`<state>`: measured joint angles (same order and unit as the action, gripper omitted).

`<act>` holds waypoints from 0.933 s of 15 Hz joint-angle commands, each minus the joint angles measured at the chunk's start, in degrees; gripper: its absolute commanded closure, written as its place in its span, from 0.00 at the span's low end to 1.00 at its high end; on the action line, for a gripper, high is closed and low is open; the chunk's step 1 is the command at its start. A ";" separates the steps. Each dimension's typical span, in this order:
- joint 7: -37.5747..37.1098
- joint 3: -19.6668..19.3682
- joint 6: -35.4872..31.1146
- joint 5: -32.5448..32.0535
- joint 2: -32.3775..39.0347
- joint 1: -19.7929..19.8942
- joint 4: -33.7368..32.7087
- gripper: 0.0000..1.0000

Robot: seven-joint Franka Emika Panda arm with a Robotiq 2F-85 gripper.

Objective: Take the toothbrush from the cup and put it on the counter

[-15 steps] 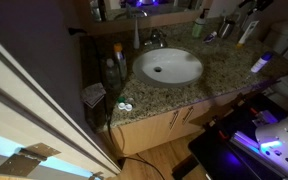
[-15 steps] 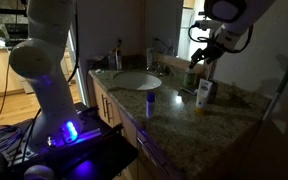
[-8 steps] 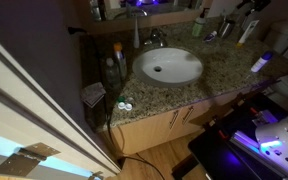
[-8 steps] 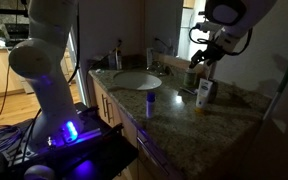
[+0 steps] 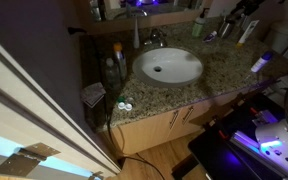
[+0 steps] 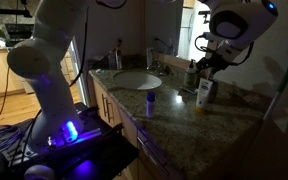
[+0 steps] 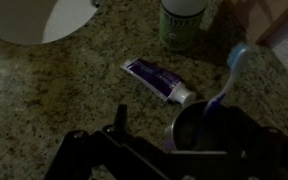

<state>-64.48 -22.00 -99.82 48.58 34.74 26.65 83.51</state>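
Observation:
In the wrist view a dark metal cup (image 7: 189, 132) stands on the speckled granite counter (image 7: 54, 95). A toothbrush (image 7: 228, 68) with a pale blue head leans out of the cup toward the upper right. My gripper (image 7: 184, 115) is open right above the cup, with one dark finger to its left and the other to its right. It touches nothing. In both exterior views the gripper (image 6: 210, 66) (image 5: 236, 14) hangs low over the back of the counter (image 6: 174, 108), past the white basin (image 5: 168, 66).
A purple toothpaste tube (image 7: 156, 80) lies just beyond the cup and a green bottle (image 7: 184, 20) stands behind it. A white tube (image 6: 203, 93) and a blue-capped container (image 6: 150, 103) stand on the counter. The faucet (image 5: 154, 40) and bottles (image 5: 115, 62) ring the basin.
The gripper has shifted a little to the side and lower, closer over the cup. Nothing on the counter has moved.

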 commanded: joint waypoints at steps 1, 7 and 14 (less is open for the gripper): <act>-3.51 2.55 -0.35 1.80 3.69 2.40 -5.14 0.00; -6.26 4.76 -0.32 2.74 7.17 3.29 -9.28 0.00; -5.74 6.02 -0.06 2.40 9.29 4.30 -12.31 0.55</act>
<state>-70.10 -17.50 -100.19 50.22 42.43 29.09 74.01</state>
